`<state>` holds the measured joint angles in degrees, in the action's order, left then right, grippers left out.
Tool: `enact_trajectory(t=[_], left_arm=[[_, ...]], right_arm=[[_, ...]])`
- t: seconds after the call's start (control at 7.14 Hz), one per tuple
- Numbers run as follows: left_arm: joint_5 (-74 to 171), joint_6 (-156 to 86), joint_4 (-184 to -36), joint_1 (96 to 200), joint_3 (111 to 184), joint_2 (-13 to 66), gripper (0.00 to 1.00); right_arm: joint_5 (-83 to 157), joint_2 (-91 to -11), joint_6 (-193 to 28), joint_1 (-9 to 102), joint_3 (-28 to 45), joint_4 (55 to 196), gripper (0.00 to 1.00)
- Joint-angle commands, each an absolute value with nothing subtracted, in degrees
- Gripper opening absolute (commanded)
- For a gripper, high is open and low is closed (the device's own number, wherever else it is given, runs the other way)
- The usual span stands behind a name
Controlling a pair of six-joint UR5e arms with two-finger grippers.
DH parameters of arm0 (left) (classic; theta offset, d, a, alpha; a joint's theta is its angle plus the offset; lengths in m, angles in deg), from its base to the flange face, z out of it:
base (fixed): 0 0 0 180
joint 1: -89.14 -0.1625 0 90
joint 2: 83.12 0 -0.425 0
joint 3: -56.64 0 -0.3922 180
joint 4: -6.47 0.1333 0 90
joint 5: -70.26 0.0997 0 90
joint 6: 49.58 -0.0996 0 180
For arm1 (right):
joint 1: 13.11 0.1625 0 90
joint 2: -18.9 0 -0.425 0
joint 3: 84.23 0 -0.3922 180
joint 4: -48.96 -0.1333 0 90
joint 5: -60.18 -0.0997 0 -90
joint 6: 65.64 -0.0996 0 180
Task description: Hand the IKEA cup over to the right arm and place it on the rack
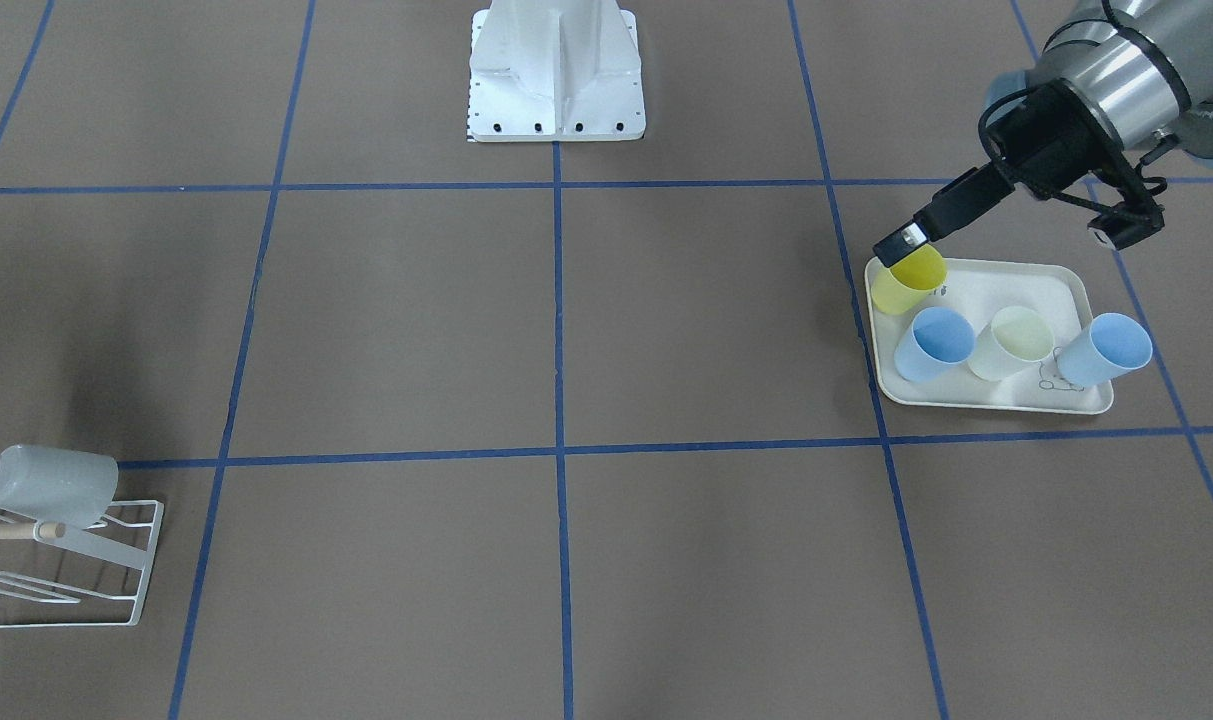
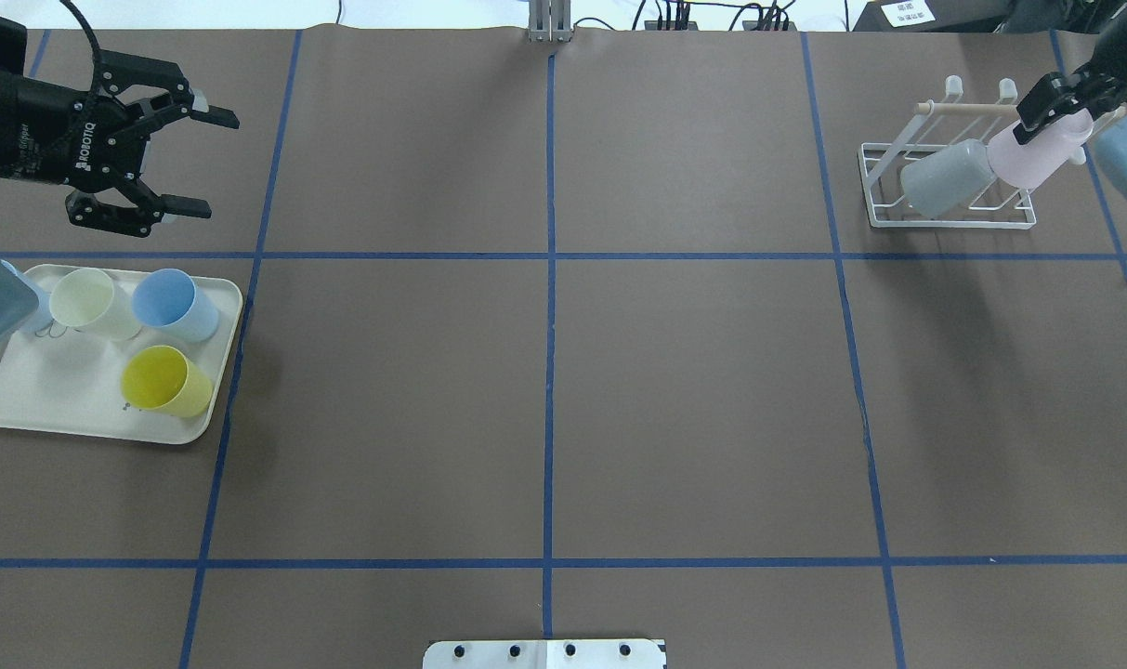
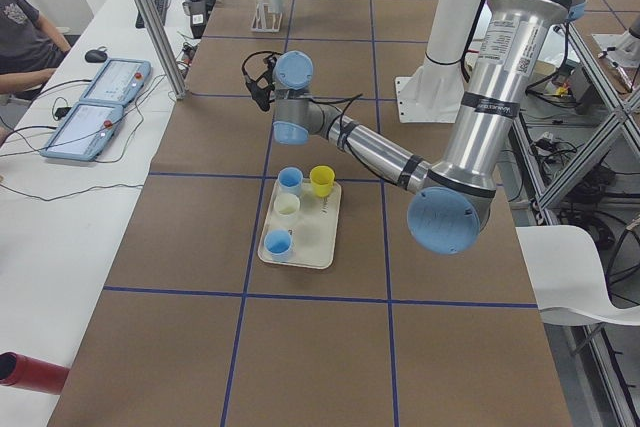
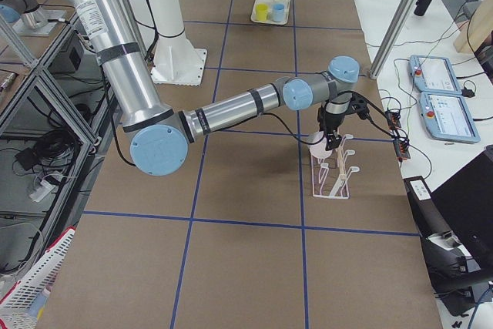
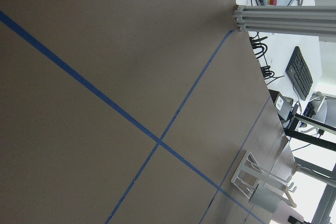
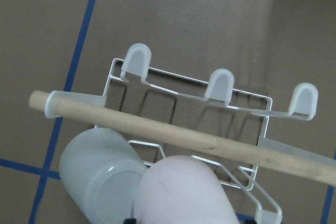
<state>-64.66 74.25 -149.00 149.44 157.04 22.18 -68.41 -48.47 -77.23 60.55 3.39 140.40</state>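
My right gripper [image 2: 1054,111] is shut on a pale pink IKEA cup [image 2: 1037,153], held tilted over the white wire rack [image 2: 949,218] at the far right. The pink cup [image 6: 184,192] fills the bottom of the right wrist view, just below the rack's wooden rod [image 6: 184,135]. A grey cup [image 2: 944,177] rests on the rack beside it. My left gripper [image 2: 217,165] hangs open and empty above the table, just beyond the cream tray [image 2: 89,418]. On that tray stand a yellow cup [image 2: 163,381], a blue cup [image 2: 173,305] and a cream cup [image 2: 89,302].
Another blue cup [image 1: 1106,350] stands at the tray's outer end, partly hidden by my left arm in the overhead view. The robot's white base plate [image 1: 556,110] sits at mid-table. Blue tape lines grid the brown table. A person sits at a side desk [image 3: 30,37].
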Motion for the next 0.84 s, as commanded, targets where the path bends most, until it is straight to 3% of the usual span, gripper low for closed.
enact_trajectory(t=[0.0, 0.7], left_arm=[[-64.7, 74.3, -149.0, 149.4, 157.0, 22.2, 1.0], [-64.6, 74.3, -149.0, 149.3, 157.1, 22.3, 1.0]], right_arm=[[-68.7, -48.2, -77.0, 60.6, 2.9, 140.4, 0.04], [-68.7, -48.1, -77.0, 61.2, 2.4, 140.5, 0.03]])
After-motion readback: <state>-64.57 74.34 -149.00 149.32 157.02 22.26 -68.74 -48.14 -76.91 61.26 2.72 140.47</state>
